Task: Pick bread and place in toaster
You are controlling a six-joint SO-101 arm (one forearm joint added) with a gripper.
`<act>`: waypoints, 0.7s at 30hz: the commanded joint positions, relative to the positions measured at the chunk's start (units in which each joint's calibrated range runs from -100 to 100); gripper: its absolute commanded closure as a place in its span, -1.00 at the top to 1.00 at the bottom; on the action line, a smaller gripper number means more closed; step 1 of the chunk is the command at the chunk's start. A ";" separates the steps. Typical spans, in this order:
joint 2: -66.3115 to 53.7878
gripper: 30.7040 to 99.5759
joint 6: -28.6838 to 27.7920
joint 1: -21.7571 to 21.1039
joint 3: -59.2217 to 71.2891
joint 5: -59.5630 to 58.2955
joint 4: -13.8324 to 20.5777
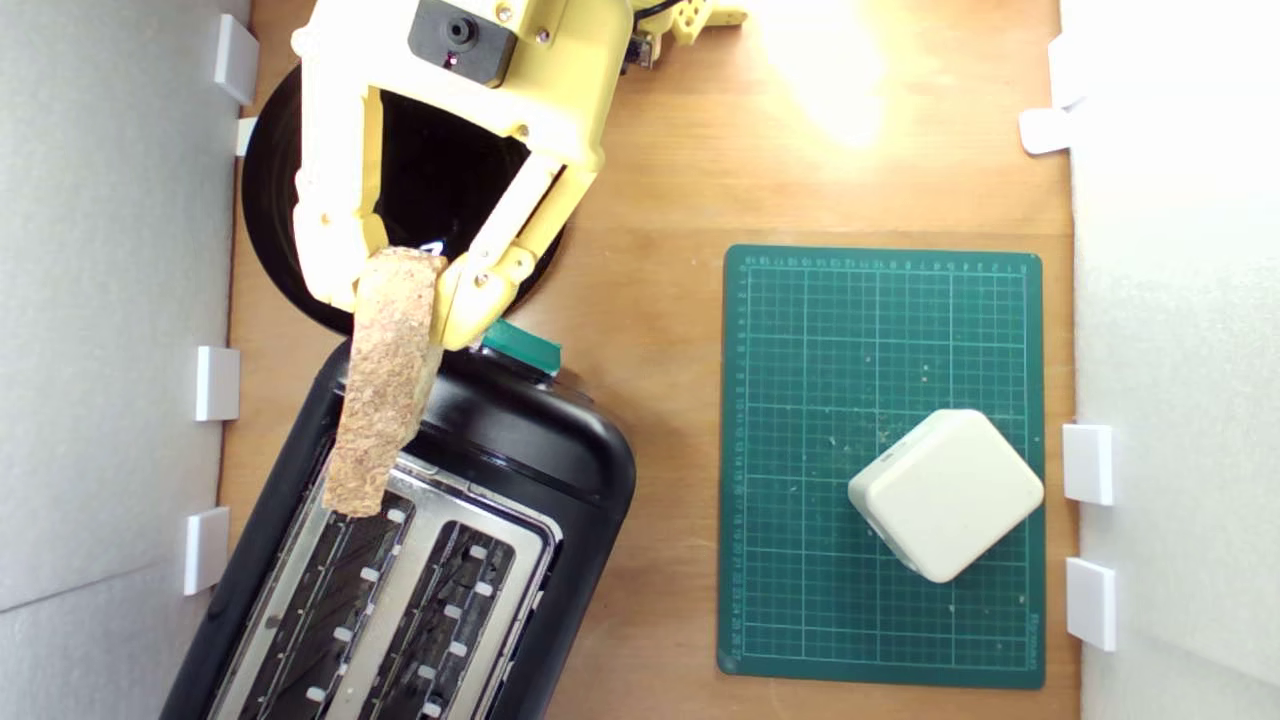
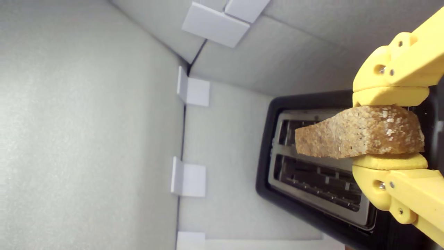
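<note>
Both toaster point(image 1: 520, 470) slots sit open and unblocked, but the foam wall point(image 1: 100, 300) crowds it on the exterior view's left.

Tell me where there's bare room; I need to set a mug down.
Bare wooden tabletop lies between the round black plate and the green cutting mat, whose upper half is also free. Crowded: the black toaster, yellow pincer, bread, and white block.
</note>
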 commanded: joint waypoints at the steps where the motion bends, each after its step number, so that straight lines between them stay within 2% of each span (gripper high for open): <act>1: 0.72 -0.12 0.39 0.50 -3.49 -0.09 0.22; 21: 5.04 -0.12 0.97 0.42 -3.58 -4.19 -0.51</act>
